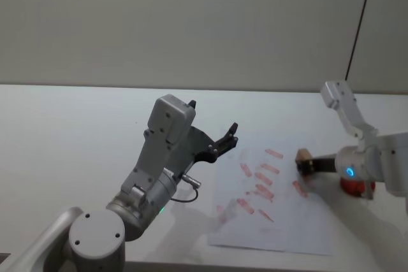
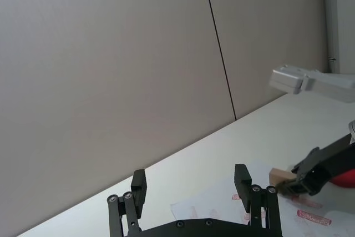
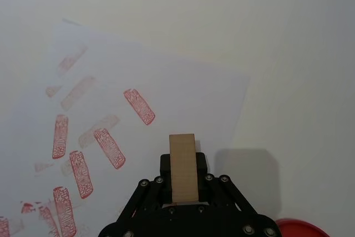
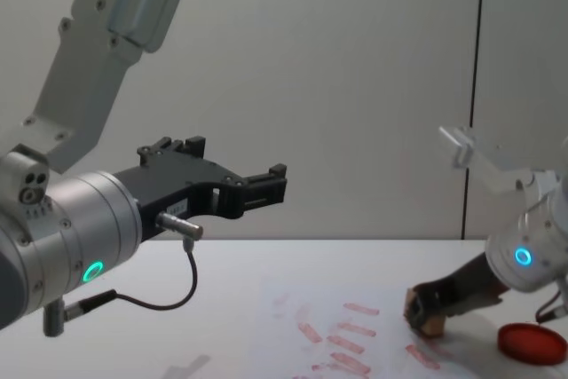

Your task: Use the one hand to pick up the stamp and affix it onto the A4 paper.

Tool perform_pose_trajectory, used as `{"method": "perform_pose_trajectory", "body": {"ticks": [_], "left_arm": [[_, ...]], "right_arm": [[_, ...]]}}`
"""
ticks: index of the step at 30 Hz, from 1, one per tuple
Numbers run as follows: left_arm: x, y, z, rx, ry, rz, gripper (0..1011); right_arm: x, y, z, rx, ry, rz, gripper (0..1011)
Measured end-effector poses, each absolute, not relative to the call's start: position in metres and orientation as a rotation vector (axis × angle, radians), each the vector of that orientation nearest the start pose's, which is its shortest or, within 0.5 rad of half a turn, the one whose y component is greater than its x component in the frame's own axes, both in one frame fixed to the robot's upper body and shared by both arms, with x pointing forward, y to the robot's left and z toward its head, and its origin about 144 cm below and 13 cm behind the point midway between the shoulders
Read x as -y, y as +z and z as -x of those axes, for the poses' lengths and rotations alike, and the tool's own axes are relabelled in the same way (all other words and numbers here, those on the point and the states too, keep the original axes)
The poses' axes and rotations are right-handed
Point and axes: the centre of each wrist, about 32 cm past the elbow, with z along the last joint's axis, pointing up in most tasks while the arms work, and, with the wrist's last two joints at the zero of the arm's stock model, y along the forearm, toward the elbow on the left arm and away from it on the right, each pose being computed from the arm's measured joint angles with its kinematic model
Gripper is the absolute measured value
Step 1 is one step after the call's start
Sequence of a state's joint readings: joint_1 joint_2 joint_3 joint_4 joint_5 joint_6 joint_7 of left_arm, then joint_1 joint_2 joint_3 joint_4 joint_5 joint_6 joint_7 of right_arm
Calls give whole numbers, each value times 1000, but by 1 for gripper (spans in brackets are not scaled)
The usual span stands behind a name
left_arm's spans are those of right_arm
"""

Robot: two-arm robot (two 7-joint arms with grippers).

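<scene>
— White tabletop (image 1: 76, 132), plain grey wall behind it. What's the right gripper (image 1: 306, 165) up to?

— It's clamped on the stamp (image 1: 303, 155). The pale wooden block sticks out past its black fingers (image 3: 165, 166), low over the A4 paper (image 1: 287, 221).

— Touching the sheet?

— I can't tell from where I stand. It sits at the sheet's 3 o'clock edge, just beside the nearest red prints (image 1: 261, 179).

— And the ink pad?

— The red ink pad (image 1: 357, 187) lies on the table at about 4 o'clock from the stamp, partly behind the right wrist.

— The other arm?

— The left gripper (image 1: 226, 138) hangs in the air at about 10 o'clock from the paper, well above the table. Its jaws are spread wide with nothing between them, and they point toward 2 o'clock.
</scene>
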State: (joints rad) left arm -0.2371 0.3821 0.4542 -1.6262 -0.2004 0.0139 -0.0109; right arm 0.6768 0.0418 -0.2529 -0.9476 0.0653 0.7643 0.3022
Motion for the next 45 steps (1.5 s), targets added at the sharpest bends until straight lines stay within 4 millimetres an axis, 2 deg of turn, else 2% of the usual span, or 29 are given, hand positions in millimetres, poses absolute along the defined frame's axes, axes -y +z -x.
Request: {"method": "perform_pose_trajectory", "body": {"ticks": [13,23,32,45], "left_arm": [[-198,1204,-492,268,1124,-61,1002],[-198,1204,-492,268,1124,-61,1002],[-198,1204,-492,268,1124,-61,1002],[-198,1204,-492,268,1124,-61,1002]], "right_arm": [[181,1251,-629,-419,-1071,504,217],[184,1266,-623,-399,-1072,475,216],[199,1270,-613,-417,-1096,490,217],[236,1268,-595,-479,-1165,527,217]]}}
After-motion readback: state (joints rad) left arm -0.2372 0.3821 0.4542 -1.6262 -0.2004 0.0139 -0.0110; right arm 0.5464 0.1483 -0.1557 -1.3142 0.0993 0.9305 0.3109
